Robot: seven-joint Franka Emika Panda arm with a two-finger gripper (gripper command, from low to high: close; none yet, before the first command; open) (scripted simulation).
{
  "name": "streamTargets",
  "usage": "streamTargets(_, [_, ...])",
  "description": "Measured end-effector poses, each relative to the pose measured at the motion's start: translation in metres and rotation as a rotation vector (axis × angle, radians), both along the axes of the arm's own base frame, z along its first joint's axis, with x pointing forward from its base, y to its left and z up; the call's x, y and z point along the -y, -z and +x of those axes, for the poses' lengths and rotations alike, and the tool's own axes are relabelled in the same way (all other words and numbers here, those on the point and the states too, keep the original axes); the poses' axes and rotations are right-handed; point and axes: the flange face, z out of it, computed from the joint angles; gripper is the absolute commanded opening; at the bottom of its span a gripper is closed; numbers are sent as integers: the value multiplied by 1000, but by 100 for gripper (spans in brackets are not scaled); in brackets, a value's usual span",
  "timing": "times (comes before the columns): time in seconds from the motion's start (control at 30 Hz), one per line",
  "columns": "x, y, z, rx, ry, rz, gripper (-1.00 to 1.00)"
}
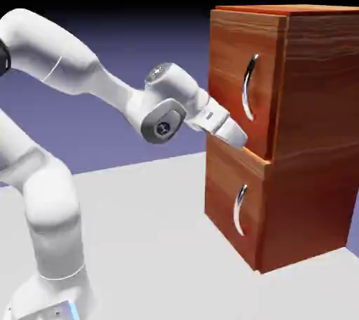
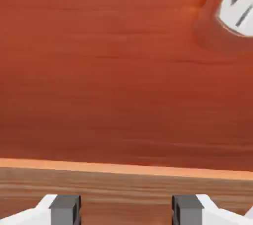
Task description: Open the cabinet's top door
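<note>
Cabinet (image 1: 294, 136), right side of desk (image 1: 154, 241): top door (image 1: 242, 76) apparently still shut, its silver handle (image 1: 249, 87) ungrasped; end effector (image 1: 237, 136), fingers spread wide and empty, sits low at door's bottom edge; reaching the handle, gripping and pulling all remain

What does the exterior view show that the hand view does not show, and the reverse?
Only the exterior view shows the whole cabinet, the whole of the lower door and its handle, and the white arm. Only the hand view shows the gripper open, with wood between its grey fingertips. Both show the top door and part of its silver handle.
</note>
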Motion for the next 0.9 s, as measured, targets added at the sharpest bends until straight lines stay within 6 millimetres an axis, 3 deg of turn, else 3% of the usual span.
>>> streamTargets(0.47, [-25,-44,-19,139,-17,-35,0])
streamTargets(0.9, [-27,-66,-42,298,-11,-46,0])
